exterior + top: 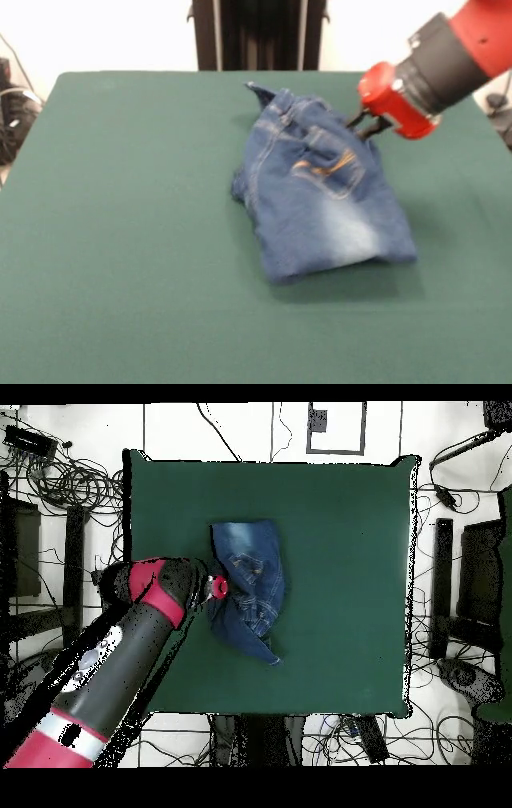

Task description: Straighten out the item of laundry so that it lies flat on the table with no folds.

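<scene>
The blue denim jeans (320, 192) lie folded over in a bunched heap a little right of the middle of the dark green table (120, 240). A back pocket with orange stitching faces up and a faded whitish patch is at the near end. My gripper (362, 124) is raised above the table at the heap's far right edge, against the fabric by the pocket. In the overhead view the gripper (218, 589) touches the left edge of the jeans (250, 584) on the table (350, 534). It holds the cloth.
The red and black arm (448, 56) comes in from the upper right in the front view and crosses the table's lower left in the overhead view (130, 644). The black pedestal (258, 32) stands behind the far edge. Cables and equipment (60, 474) lie around the table.
</scene>
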You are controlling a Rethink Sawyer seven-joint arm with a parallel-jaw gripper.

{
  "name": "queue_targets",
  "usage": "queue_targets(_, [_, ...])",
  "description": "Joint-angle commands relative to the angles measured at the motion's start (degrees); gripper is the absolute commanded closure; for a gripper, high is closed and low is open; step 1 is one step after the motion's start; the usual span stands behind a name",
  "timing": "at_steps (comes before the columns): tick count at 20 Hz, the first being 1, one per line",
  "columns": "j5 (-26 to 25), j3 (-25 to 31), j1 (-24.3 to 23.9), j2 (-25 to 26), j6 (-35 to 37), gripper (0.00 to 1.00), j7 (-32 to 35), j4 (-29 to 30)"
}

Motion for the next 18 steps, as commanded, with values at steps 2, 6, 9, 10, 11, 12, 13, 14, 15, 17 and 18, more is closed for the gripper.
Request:
queue_targets(2, [2.6, 13.1, -3.9, 0.1, -16.9, 1.00, 13.8, 5.3])
queue_targets(6, [3.0, 22.4, -9.2, 2.5, -24.4, 1.00, 8.9, 3.0])
queue_targets(9, [3.4, 23.9, -10.2, 5.4, -28.2, 1.00, 12.0, 0.2])
queue_targets(10, [3.4, 24.1, -10.5, 6.1, -29.0, 1.00, 12.7, -0.5])
queue_targets(11, [3.4, 24.2, -10.4, 6.6, -29.2, 1.00, 13.3, -0.9])
queue_targets(12, [4.0, 24.3, -10.2, 6.8, -29.6, 1.00, 14.6, -0.8])
queue_targets(13, [4.4, 24.5, -10.0, 6.9, -29.8, 1.00, 15.4, -0.6])
queue_targets(14, [3.8, 24.0, -9.8, 7.3, -30.3, 1.00, 15.0, -0.8])
queue_targets(15, [3.1, 24.3, -10.2, 7.2, -30.9, 1.00, 14.0, -0.8])
queue_targets(17, [0.3, 28.5, -13.3, 6.0, -32.6, 1.00, 8.0, -0.3])
queue_targets(18, [-1.3, 30.1, -14.7, 5.4, -34.4, 1.00, 5.8, 0.5])
